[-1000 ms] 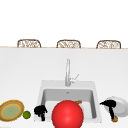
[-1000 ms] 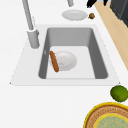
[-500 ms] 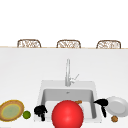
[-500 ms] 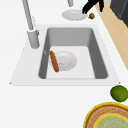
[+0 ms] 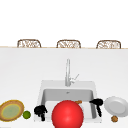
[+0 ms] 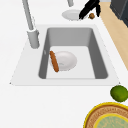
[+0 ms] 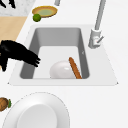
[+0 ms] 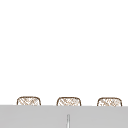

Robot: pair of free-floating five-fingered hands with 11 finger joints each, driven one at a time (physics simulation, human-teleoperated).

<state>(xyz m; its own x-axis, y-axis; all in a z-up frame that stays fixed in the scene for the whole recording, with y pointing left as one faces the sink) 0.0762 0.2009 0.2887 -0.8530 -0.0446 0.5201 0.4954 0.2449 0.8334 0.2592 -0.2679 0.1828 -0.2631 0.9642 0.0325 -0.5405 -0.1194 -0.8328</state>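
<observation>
My right hand (image 5: 97, 103) hovers at the sink's right rim, fingers loosely extended and holding nothing. From the right side it (image 7: 20, 55) reaches over the basin's near corner. The left side view shows it (image 6: 88, 8) beside the white plate (image 6: 71, 14) and a small brown nut (image 6: 91, 15). In the basin lies a white bowl (image 7: 62, 70) with a brown sausage (image 7: 75, 68) leaning on it. My left hand (image 5: 40, 111) idles at the sink's left front corner, fingers relaxed. A big red ball (image 5: 67, 115) covers the sink's front edge in the front view.
The white plate (image 5: 115, 106) and the nut (image 5: 114, 118) sit on the counter right of the sink (image 5: 43, 90). A yellow-rimmed plate (image 5: 11, 110) and a lime (image 5: 26, 114) lie to its left. The tall faucet (image 5: 67, 72) stands behind the basin.
My right hand has moved left from over the white plate to the sink's right rim. The left hand has stayed put.
</observation>
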